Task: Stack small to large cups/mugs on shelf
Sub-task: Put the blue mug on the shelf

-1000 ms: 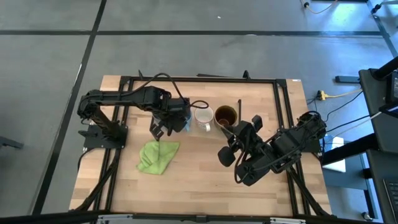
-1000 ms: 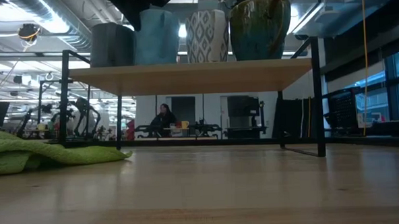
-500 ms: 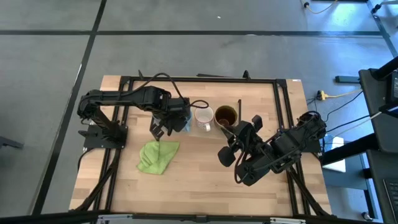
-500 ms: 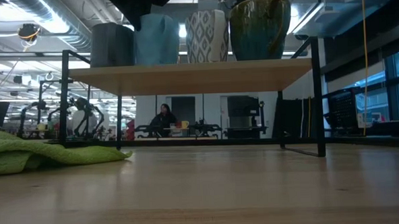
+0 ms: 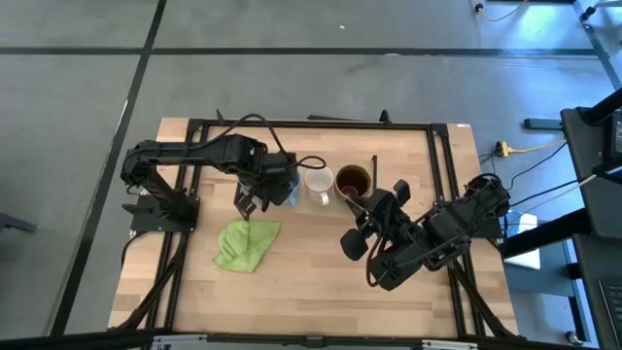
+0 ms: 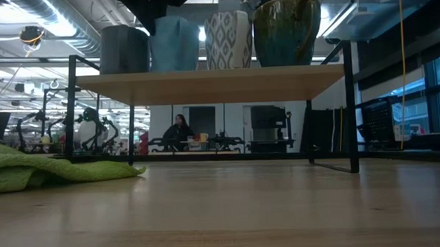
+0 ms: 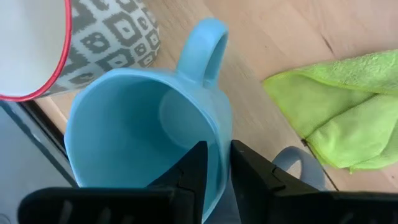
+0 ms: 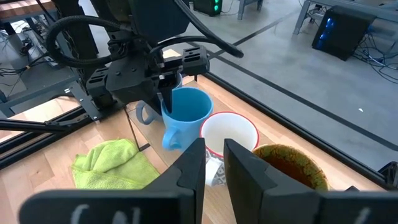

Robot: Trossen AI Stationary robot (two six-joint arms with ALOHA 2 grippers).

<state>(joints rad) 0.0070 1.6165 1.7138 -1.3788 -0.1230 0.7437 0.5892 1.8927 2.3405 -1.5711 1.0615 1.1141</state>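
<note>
All four mugs appear to stand in a row on the shelf (image 6: 211, 85), so the stacking looks nearly complete; only the release and withdrawal seem left. The left jaws (image 7: 214, 163) straddle the wall of the light blue mug (image 7: 146, 134), one finger inside and one outside, and whether they clamp it or have just let go cannot be told. Beside that mug sit the patterned white mug (image 8: 229, 135) and the brown mug (image 8: 289, 167); the grey-blue mug (image 6: 123, 49) is on its other side. The right jaws (image 8: 213, 163), slightly parted and empty, wait well apart from the mugs.
</note>
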